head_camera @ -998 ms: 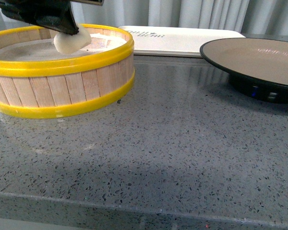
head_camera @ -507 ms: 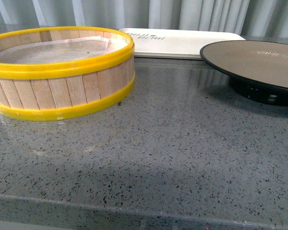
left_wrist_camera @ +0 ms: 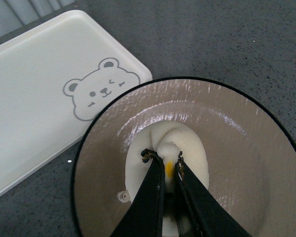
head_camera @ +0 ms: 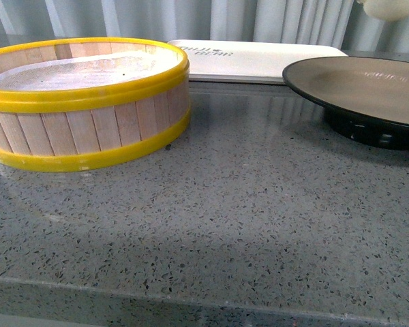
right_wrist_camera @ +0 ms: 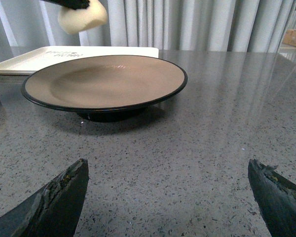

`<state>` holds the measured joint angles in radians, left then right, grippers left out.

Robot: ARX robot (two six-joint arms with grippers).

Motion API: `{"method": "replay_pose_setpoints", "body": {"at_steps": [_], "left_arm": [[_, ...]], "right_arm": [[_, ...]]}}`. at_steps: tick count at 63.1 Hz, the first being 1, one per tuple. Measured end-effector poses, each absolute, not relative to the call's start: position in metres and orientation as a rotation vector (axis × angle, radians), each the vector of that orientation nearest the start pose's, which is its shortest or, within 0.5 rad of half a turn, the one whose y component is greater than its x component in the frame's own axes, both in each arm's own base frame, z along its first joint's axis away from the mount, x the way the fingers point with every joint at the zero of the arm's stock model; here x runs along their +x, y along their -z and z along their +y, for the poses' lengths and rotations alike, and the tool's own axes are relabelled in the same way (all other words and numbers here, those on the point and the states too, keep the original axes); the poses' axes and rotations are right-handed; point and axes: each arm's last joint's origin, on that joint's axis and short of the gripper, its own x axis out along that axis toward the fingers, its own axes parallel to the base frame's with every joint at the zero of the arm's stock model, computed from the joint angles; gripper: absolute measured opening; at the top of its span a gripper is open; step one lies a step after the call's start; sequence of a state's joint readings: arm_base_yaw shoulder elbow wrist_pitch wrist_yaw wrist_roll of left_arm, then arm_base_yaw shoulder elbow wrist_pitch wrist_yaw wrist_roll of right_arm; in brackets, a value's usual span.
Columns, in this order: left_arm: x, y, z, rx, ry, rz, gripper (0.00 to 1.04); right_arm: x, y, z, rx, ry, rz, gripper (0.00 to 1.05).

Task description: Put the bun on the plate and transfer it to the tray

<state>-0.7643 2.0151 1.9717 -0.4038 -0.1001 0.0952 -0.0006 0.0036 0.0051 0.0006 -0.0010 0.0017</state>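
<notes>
Out of the basket [head_camera: 88, 129] since a second ago: bun [left_wrist_camera: 190, 143] now pinched in the left gripper [left_wrist_camera: 163, 160], hanging above the plate [left_wrist_camera: 246, 148], seemingly not touching. Idle over tabletop [head_camera: 245, 225], right gripper [right_wrist_camera: 166, 165] spread wide. Lowering next, tray [left_wrist_camera: 34, 89] after.

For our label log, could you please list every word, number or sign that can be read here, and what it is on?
Tray: two short lines of grey lettering, too blurred to read.
Tray: a grey bear face, a drawing with no words.
Plate: a small swirl mark, not readable as text.
Nothing else carries text.
</notes>
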Motion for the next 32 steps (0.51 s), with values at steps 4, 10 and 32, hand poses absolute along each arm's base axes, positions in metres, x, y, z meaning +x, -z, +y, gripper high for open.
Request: {"method": "replay_pose_setpoints", "body": {"at_steps": [4, 10, 32], "left_arm": [[0.338, -0.342, -0.33, 0.299, 0.687, 0.389, 0.04], [0.338, -0.331, -0.34, 0.327, 0.7, 0.391, 0.04], [0.348, -0.3, -0.353, 0.432, 0.679, 0.398, 0.04]], "right_arm": [[0.098, -0.165, 0.0, 0.002, 0.0, -0.002, 0.96], [0.098, -0.165, 0.0, 0.002, -0.001, -0.002, 0.96], [0.098, -0.165, 0.0, 0.001, 0.0, -0.002, 0.96]]}}
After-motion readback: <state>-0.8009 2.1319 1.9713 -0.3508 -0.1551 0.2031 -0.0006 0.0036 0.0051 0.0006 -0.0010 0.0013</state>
